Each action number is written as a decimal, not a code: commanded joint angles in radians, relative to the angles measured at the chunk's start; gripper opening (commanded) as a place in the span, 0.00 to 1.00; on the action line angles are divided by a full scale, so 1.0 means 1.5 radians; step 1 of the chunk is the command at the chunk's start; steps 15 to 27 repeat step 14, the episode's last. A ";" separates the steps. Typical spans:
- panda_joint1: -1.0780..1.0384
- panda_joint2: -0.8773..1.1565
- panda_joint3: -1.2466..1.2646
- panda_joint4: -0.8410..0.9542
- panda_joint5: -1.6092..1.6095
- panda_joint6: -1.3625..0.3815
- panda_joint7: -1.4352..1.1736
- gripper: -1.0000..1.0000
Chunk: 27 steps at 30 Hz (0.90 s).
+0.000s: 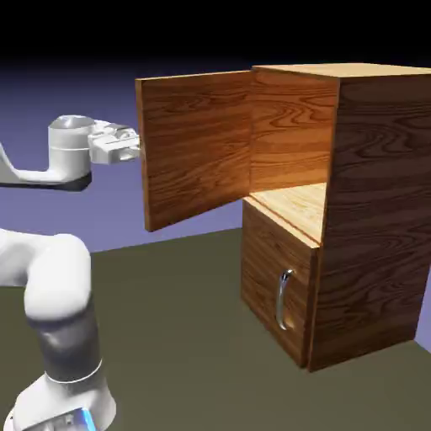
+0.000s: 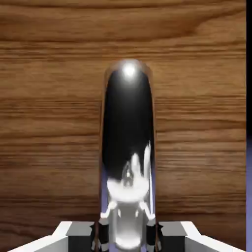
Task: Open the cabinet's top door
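Observation:
The reddish-brown cabinet (image 1: 370, 210) stands at the right of the exterior view. Its top door (image 1: 195, 147) is swung wide open toward the arm, showing lighter wood inside (image 1: 295, 206). My gripper (image 1: 135, 145) is at the door's far-side free edge, shut on the door's handle, which the panel hides in this view. In the hand view the curved silver handle (image 2: 129, 147) fills the middle, running down between my fingertips (image 2: 78, 231) against the door's wood grain (image 2: 49, 123). The shorter lower door (image 1: 274, 286) is closed, with its small silver handle (image 1: 284, 299).
The dark table top (image 1: 185, 337) spreads in front of the cabinet. The arm's white links (image 1: 55, 286) rise at the lower left.

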 commanded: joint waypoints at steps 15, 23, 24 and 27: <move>-0.281 -0.017 0.165 0.290 0.086 -0.234 -0.043 1.00; -0.281 -0.017 0.165 0.290 0.086 -0.234 -0.043 1.00; -0.281 -0.017 0.165 0.290 0.086 -0.234 -0.043 1.00; -0.281 -0.017 0.165 0.290 0.086 -0.234 -0.043 1.00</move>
